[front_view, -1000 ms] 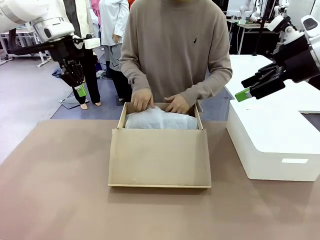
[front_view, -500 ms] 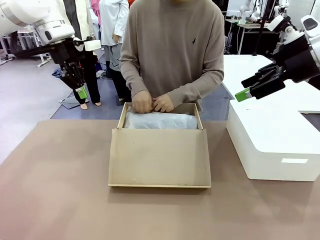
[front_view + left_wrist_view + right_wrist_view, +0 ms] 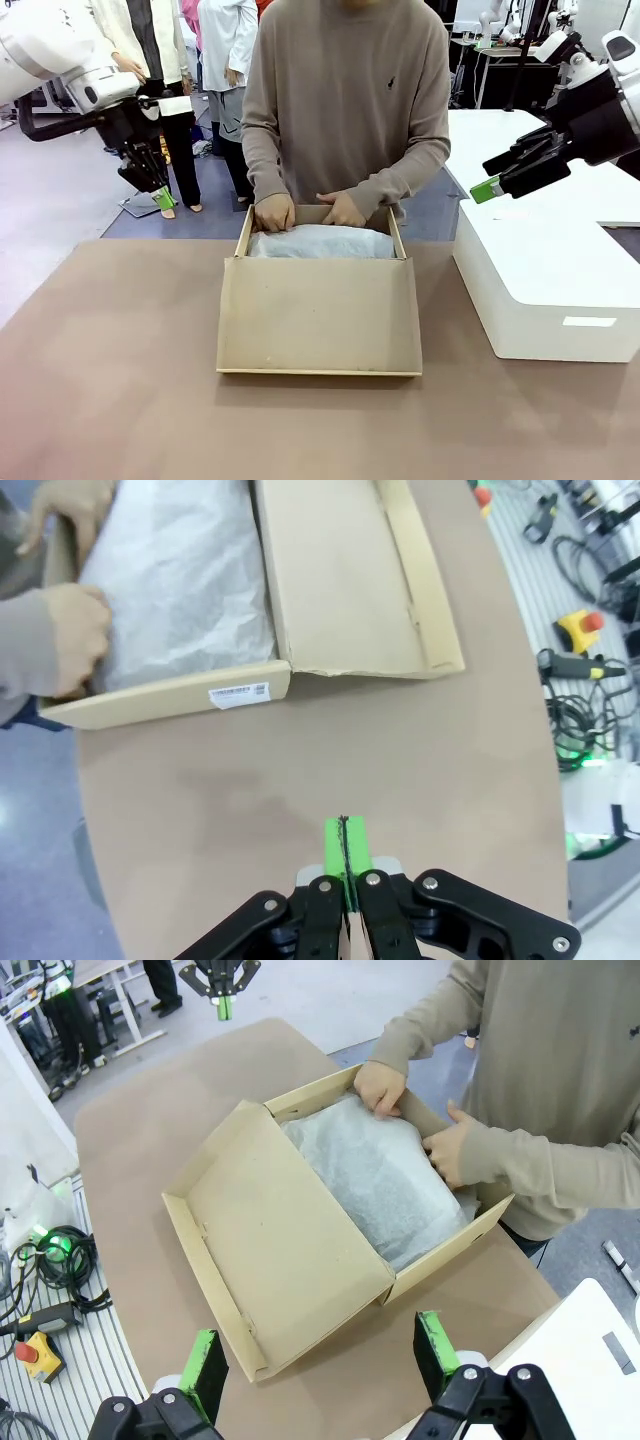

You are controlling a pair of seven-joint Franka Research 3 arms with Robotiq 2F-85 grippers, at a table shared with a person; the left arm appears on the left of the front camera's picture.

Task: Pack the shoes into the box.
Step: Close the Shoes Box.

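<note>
Front view: the box (image 3: 318, 318) sits at mid-frame on the tabletop (image 3: 110, 380), its lid flap folded out toward the bottom of the frame. White tissue paper (image 3: 320, 242) covers the inside. The shoes, if they are in there, are hidden under it. The person's two hands (image 3: 273, 212) (image 3: 343, 210) rest at the box's far rim, on the paper. Your left gripper (image 3: 163, 198) hangs at upper left, off the tabletop, with its jaws pressed shut on nothing. Your right gripper (image 3: 487, 188) hovers at the right, above the large white box (image 3: 550, 290), with its jaws spread wide and empty.

Left wrist view: the green pads meet with no gap. The box lies in the upper half of the frame, well away from them, and a hand (image 3: 75, 640) is at its rim.

Right wrist view: the open pads frame the lid flap's near edge from above. Both hands are at the top of the frame, tucking the paper.

The main risk is those hands. Bring either arm down or swing the flap over now and you could strike or pinch fingers against the rim. The paper also bulges near rim height, so the lid may not seat. A one-sided push on the flap would probably slide the light box across the tabletop.
</note>
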